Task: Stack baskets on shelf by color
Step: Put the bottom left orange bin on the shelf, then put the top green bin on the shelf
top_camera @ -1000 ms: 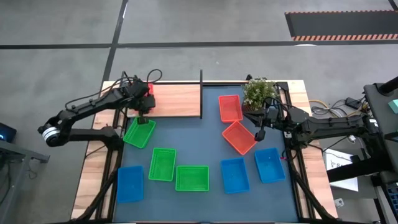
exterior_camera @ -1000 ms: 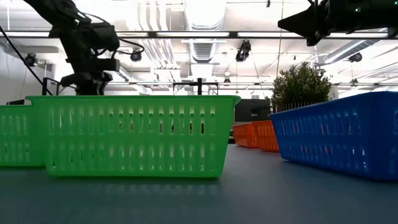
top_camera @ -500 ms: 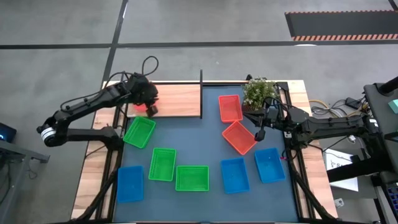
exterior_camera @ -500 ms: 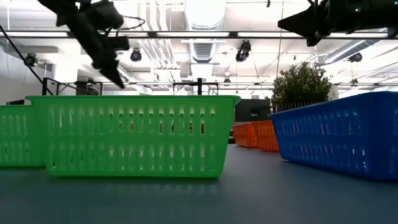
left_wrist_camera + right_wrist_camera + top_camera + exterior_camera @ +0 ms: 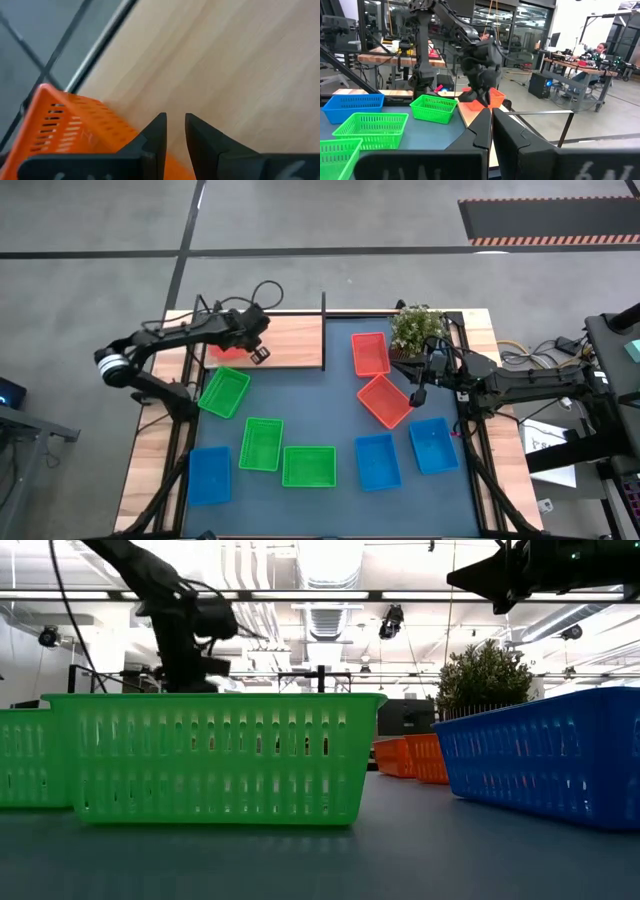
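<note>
My left gripper (image 5: 260, 354) is over the light wooden shelf (image 5: 290, 340), shut on a red-orange basket (image 5: 223, 350) that my arm partly hides. Two more red-orange baskets (image 5: 370, 353) (image 5: 384, 401) lie on the dark mat at the right. Three green baskets (image 5: 224, 392) (image 5: 261, 443) (image 5: 308, 466) and three blue ones (image 5: 209, 474) (image 5: 377, 461) (image 5: 433, 444) rest on their bottoms on the mat. My right gripper (image 5: 415, 393) waits shut, raised above the angled red-orange basket. My left gripper has the red-orange basket's wall (image 5: 172, 167) between its two fingers, far back; the fingertips (image 5: 159, 125) stick out past it over bare wood. The fingers slant down from the table's left. The basket sits tilted; whether it touches the shelf I cannot tell.
A thin black post (image 5: 323, 305) stands at the shelf's right end. A potted plant (image 5: 418, 328) stands at the far right corner, next to my right arm. Bare mat (image 5: 320, 400) lies between the green and red-orange baskets.
My left gripper has gone along the shelf toward the table's right edge, sinking a little and rolling its wrist. The red-orange basket has come along with it and is turned about.
</note>
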Available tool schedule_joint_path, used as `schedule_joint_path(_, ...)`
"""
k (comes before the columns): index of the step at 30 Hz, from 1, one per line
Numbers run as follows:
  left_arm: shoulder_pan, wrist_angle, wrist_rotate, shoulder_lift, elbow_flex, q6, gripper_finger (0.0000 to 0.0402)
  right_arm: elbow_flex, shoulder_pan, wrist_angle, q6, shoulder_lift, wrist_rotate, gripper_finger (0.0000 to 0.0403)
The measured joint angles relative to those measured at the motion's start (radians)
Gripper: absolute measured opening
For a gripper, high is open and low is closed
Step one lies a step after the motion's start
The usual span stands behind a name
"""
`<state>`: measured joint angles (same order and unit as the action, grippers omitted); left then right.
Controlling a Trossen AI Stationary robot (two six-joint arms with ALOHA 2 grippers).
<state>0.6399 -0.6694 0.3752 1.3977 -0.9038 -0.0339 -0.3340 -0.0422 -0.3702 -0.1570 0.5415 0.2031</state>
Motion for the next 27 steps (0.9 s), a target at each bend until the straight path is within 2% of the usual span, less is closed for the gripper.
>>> schedule_joint_path(5, -0.010, -0.097, -0.003, 0.007, -0.010, 0.005, 0.0053, 0.000, 0.000, 0.013, 0.000, 0.000, 0.000, 0.0009)
schedule_joint_path(11, -0.018, -0.101, -0.009, -0.046, -0.015, 0.007, 0.0053, 0.000, 0.000, 0.022, 0.000, 0.000, 0.000, 0.0009)
schedule_joint_path(14, -0.043, -0.099, -0.041, -0.086, -0.045, 0.055, 0.0053, 0.000, 0.000, 0.022, 0.000, 0.000, 0.000, 0.0009)
schedule_joint_path(16, -0.072, -0.099, -0.100, -0.124, -0.064, 0.093, 0.0053, 0.000, 0.000, 0.022, 0.000, 0.000, 0.000, 0.0009)
schedule_joint_path(20, -0.197, -0.072, -0.221, -0.202, -0.066, 0.114, 0.0053, 0.000, 0.000, 0.022, 0.000, 0.000, 0.000, 0.0009)
schedule_joint_path(27, -0.518, -0.123, -0.224, -0.289, -0.058, 0.263, 0.0053, 0.000, 0.000, 0.022, -0.011, 0.000, 0.000, 0.0009)
